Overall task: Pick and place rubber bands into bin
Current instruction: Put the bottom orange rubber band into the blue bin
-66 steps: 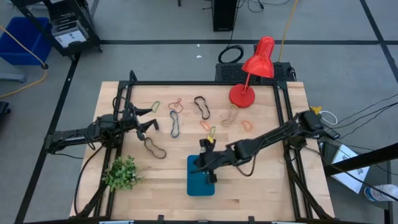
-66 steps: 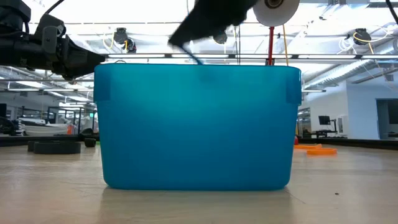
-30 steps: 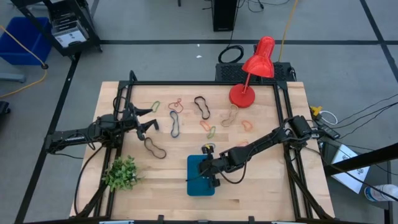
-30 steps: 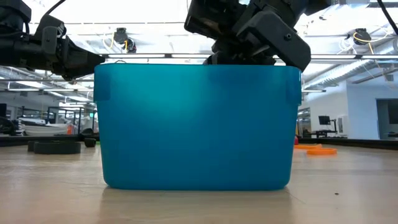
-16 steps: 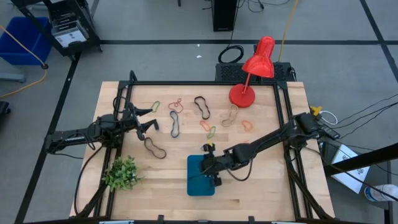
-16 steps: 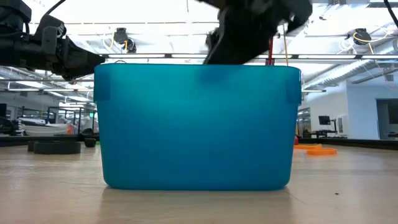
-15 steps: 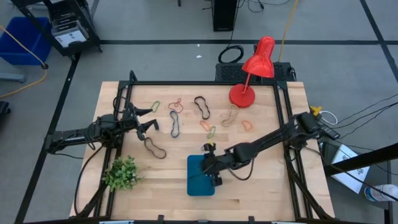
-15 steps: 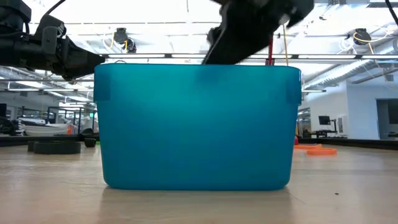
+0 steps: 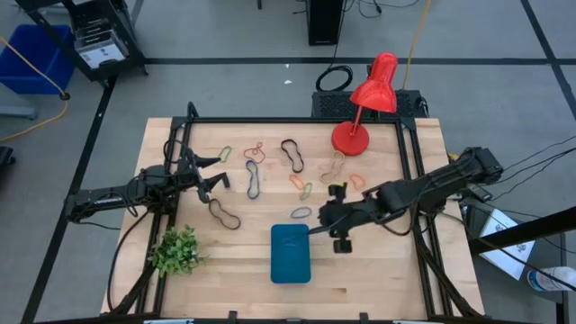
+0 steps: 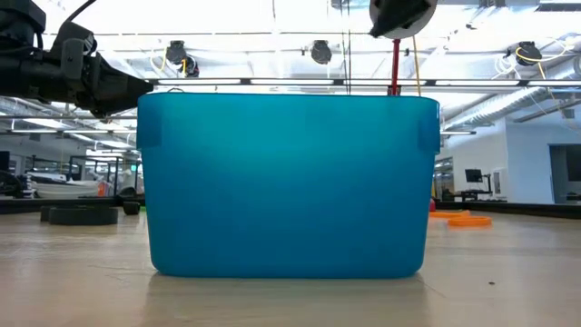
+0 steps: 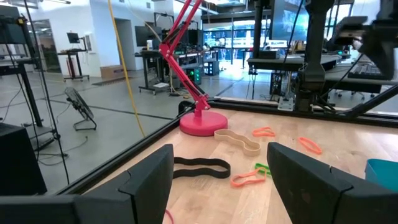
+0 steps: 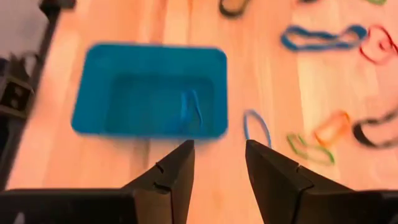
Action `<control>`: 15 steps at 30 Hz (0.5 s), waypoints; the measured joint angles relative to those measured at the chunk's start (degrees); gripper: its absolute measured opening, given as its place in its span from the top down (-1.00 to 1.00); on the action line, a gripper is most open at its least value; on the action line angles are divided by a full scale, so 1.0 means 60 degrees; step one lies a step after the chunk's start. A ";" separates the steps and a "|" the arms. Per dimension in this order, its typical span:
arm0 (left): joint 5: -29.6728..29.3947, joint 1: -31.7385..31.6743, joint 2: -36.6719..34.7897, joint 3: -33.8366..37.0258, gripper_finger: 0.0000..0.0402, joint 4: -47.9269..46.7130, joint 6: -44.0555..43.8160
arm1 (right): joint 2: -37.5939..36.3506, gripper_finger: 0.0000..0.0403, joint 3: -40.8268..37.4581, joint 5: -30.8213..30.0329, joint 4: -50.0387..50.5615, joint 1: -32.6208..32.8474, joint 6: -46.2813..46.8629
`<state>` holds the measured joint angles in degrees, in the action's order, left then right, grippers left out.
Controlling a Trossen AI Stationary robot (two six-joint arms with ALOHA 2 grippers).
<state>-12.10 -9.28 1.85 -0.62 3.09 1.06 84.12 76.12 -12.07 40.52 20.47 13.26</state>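
Note:
The teal bin (image 9: 291, 254) stands near the table's front edge; a thin blue rubber band (image 12: 191, 111) lies on its floor. Several more rubber bands lie flat on the wood beyond it: blue (image 9: 301, 213), black (image 9: 225, 213), blue (image 9: 254, 178), tan (image 9: 334, 167), orange (image 9: 357, 180). My right gripper (image 9: 326, 220) hangs open above the table, just past the bin's far right corner, with nothing between its fingers (image 12: 171, 180). My left gripper (image 9: 211, 175) waits open at the left, holding nothing (image 11: 221, 180).
A red desk lamp (image 9: 360, 112) stands at the far right of the table. A green plant (image 9: 175, 250) sits at the front left corner. A black frame rail (image 9: 288, 121) runs along the table's far side. In the low view the bin (image 10: 286, 182) fills the middle.
My right gripper has risen out of the bin and drawn back toward the table's right and far edges. The bin has stayed where it was. In the low view the gripper has gone up and to the right, its tip still in sight above the bin's rim.

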 joint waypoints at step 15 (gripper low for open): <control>0.0001 -0.0002 0.0001 0.0000 -0.33 -0.0008 0.0011 | -0.0099 0.32 -0.3027 -0.0948 0.0496 -0.0529 -0.1777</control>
<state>-12.09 -9.29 1.85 -0.62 3.04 1.13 83.53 57.95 -17.76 43.50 17.29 2.60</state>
